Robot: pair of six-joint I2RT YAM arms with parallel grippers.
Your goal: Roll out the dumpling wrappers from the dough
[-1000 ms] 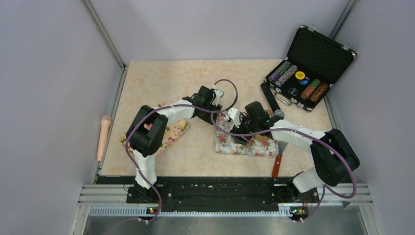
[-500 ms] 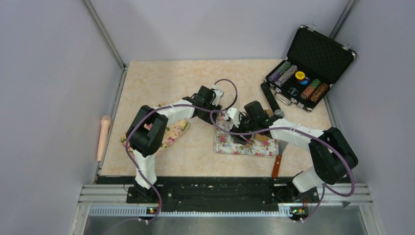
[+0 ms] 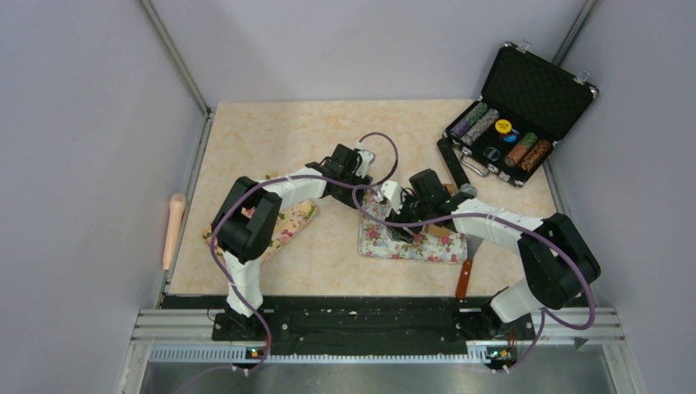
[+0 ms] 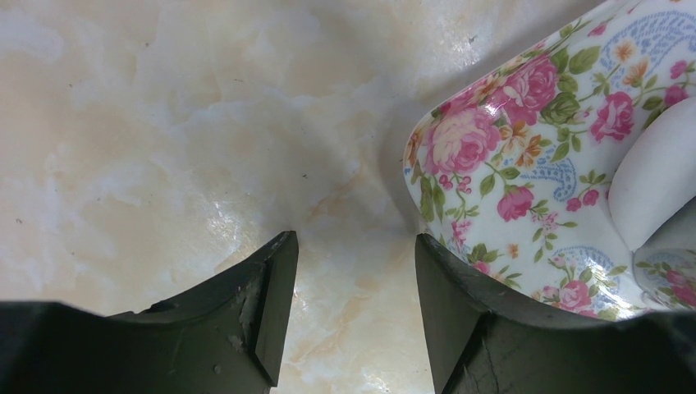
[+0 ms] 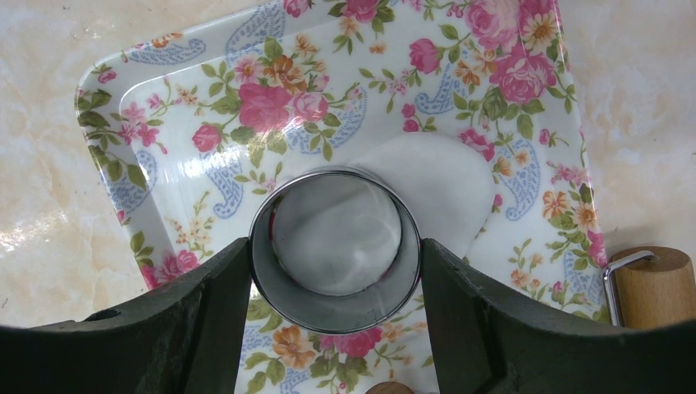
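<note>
My right gripper [image 5: 335,246] is shut on a metal ring cutter [image 5: 328,308] and holds it over a floral tray [image 5: 164,131]. Thin flat white dough [image 5: 447,189] lies in that tray, running under the ring and out to its right. Through the ring the dough shows as a round white patch [image 5: 336,234]. I cannot tell whether it is a cut dumpling wrapper. In the top view this gripper [image 3: 401,217] hangs over the tray [image 3: 427,246]. My left gripper [image 4: 353,242] is open and empty above the bare marble, just left of the tray's corner [image 4: 492,156].
A second floral tray [image 3: 289,222] lies under the left arm. An open black case of chips [image 3: 509,139] stands at the back right. A wooden rolling pin [image 3: 173,230] rests beyond the table's left edge. A wooden handle [image 5: 652,283] sits beside the tray, and a red-handled tool [image 3: 464,279] lies near the front.
</note>
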